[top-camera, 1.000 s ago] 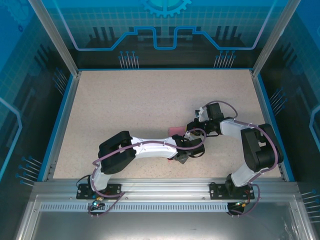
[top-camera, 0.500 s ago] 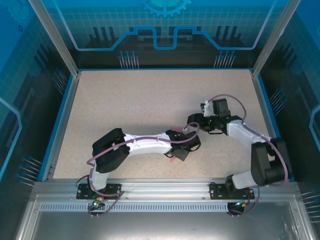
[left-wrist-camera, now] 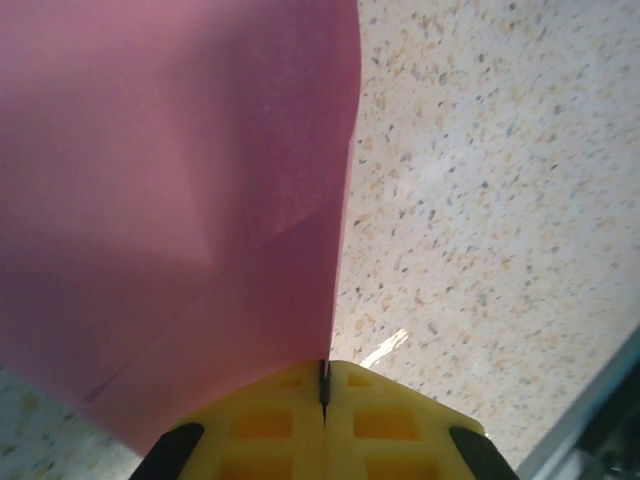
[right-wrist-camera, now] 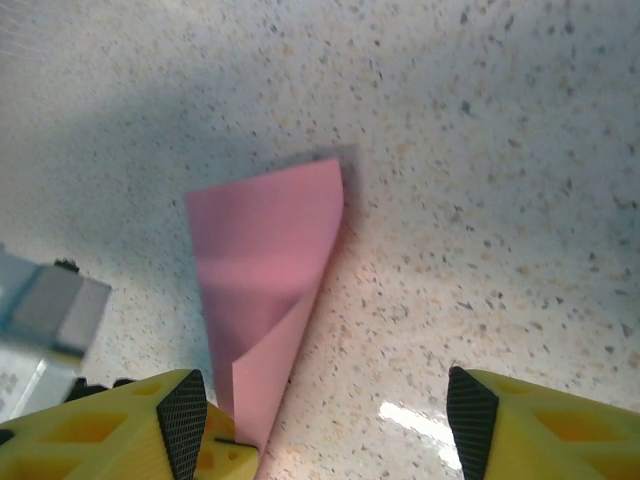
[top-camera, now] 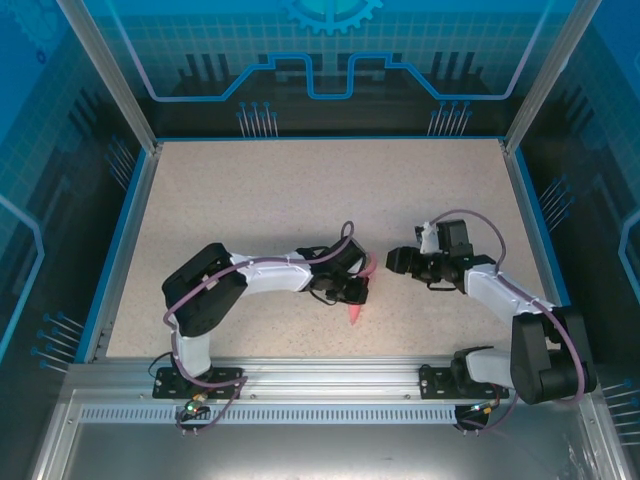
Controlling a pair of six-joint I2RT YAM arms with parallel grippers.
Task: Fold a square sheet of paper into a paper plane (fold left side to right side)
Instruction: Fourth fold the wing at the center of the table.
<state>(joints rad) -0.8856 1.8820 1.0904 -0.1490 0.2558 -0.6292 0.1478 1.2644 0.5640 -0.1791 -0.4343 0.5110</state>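
The square sheet of paper [left-wrist-camera: 180, 200] is pink-red, bears fold creases and curls upward off the table. My left gripper [left-wrist-camera: 323, 385] is shut on its edge, the yellow fingertips pressed together with the paper pinched between them. From above, the left gripper [top-camera: 352, 292] sits mid-table with the paper [top-camera: 356, 314] sticking out beside it. My right gripper [top-camera: 393, 261] stands just right of it, open. In the right wrist view the paper [right-wrist-camera: 265, 260] rises in front of the right gripper [right-wrist-camera: 325, 420], close to its left finger [right-wrist-camera: 185, 420] and not held by it.
The speckled beige table [top-camera: 260, 200] is bounded by a blue rim and dark enclosure walls with blue patterns. A grey part of the left arm [right-wrist-camera: 45, 310] shows at the left of the right wrist view. The aluminium rail [top-camera: 320, 375] with both arm bases runs along the near edge.
The left arm has turned its gripper almost on the spot, raising the paper on edge. The right gripper has drawn away to the right, off the paper.
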